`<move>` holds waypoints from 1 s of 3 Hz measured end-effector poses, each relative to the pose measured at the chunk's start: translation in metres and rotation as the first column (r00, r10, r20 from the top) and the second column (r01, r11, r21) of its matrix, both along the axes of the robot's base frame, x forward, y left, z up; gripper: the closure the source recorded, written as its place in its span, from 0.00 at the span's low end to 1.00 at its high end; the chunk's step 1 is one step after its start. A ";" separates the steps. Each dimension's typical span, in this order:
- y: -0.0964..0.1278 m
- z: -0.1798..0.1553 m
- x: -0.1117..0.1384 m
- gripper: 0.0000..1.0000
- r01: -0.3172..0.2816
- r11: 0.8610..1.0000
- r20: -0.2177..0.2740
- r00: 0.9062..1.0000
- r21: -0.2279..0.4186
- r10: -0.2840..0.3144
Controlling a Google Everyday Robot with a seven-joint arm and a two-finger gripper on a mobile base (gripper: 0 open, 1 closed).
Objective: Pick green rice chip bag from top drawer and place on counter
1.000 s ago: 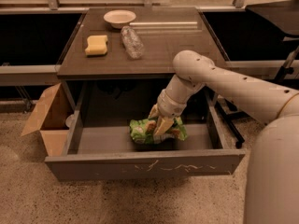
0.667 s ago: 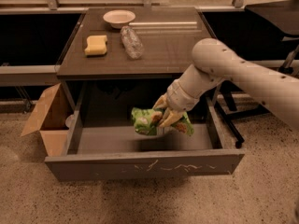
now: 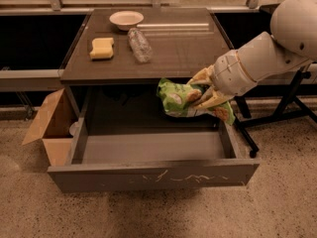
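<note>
**Chip bag held in the air above the open drawer**

The robot's white arm reaches in from the right, and its gripper hangs over the right side of the wide, shallow grey top drawer, just below the near edge of the flat, dark grey-brown counter. The two tan fingers are clamped on the crinkled green rice chip bag, one pressing from above and one from below. Most of the bag sticks out to the left of the jaws, and a corner droops below them on the right.

The bag touches neither the drawer floor nor the counter. I'd say it is held this high so it can pass over the counter's edge, and it looks as if it needs more height yet.

Farther back on the counter's left half lie a yellow rectangular sponge, a clear plastic bottle on its side and a pale round bowl. The right half looks the natural landing spot. A brown cardboard box stands on the floor to the left.
</note>
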State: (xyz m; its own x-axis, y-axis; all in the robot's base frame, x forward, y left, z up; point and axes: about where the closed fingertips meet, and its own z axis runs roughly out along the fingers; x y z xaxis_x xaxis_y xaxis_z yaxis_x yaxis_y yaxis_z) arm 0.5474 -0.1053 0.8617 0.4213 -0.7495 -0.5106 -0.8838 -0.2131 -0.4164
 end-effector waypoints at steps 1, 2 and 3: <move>0.000 0.000 0.000 1.00 0.000 1.000 0.001 1.000 0.000 0.000; -0.014 0.024 0.017 1.00 0.026 0.999 0.075 0.997 -0.022 -0.024; -0.048 0.074 0.051 1.00 0.076 0.992 0.175 0.983 -0.105 -0.057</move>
